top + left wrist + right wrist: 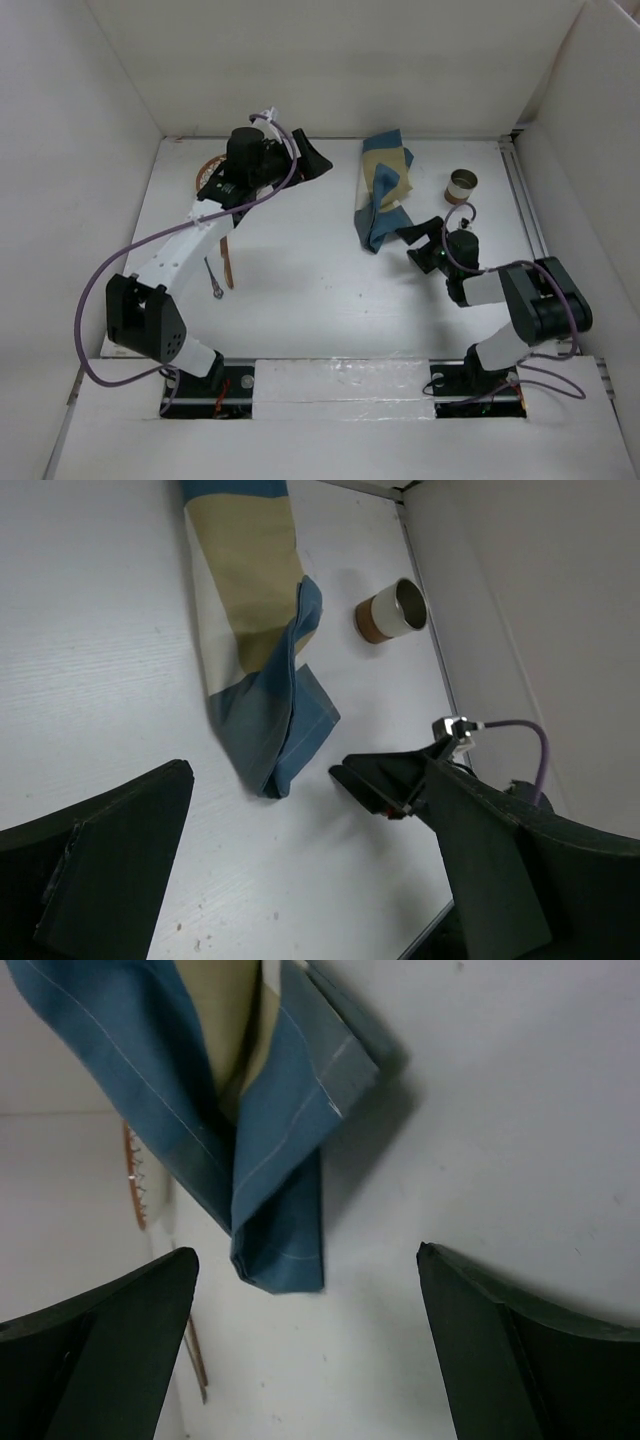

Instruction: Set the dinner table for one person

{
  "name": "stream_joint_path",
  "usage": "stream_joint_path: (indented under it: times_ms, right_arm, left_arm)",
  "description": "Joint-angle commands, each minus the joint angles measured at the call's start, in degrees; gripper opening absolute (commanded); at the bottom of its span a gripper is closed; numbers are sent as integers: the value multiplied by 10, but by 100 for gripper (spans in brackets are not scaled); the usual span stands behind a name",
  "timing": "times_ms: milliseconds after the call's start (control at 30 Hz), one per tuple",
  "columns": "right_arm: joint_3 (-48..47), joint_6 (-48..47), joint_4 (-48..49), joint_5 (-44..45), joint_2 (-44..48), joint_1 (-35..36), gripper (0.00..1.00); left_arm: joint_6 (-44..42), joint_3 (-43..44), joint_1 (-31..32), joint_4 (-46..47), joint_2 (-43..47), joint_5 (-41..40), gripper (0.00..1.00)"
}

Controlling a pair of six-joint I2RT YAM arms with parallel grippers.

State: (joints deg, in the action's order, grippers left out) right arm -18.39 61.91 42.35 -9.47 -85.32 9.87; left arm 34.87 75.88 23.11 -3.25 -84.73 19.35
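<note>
The blue-and-beige checked placemat (383,190) lies crumpled and folded on the white dinner table (320,310), at the back middle. It also shows in the left wrist view (255,610) and the right wrist view (250,1090). My left gripper (318,160) is open and empty, just left of the placemat; its jaws (310,880) stand wide apart above bare table. My right gripper (420,243) is open and empty, close to the placemat's near corner (285,1260); its jaws (310,1350) frame that corner without touching it.
A small white and brown cup (461,186) stands upright right of the placemat, also in the left wrist view (392,610). A plate (207,170) is partly hidden under the left arm. A metal utensil (213,278) and a brown one (229,262) lie at the left. White walls enclose the table.
</note>
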Motion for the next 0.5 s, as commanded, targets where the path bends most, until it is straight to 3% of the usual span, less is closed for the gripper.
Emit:
stream_joint_path:
  times_ms: [0, 233, 467]
  right_arm:
    - [-20, 43, 175, -17, -82, -1, 97]
    - [-46, 119, 370, 3, -254, 17, 90]
    - [-75, 117, 366, 38, -297, 23, 82]
  left_arm:
    - [-14, 6, 0, 55, 26, 41, 100]
    - [-32, -18, 0, 62, 63, 41, 100]
    - [-38, -23, 5, 68, 75, 36, 100]
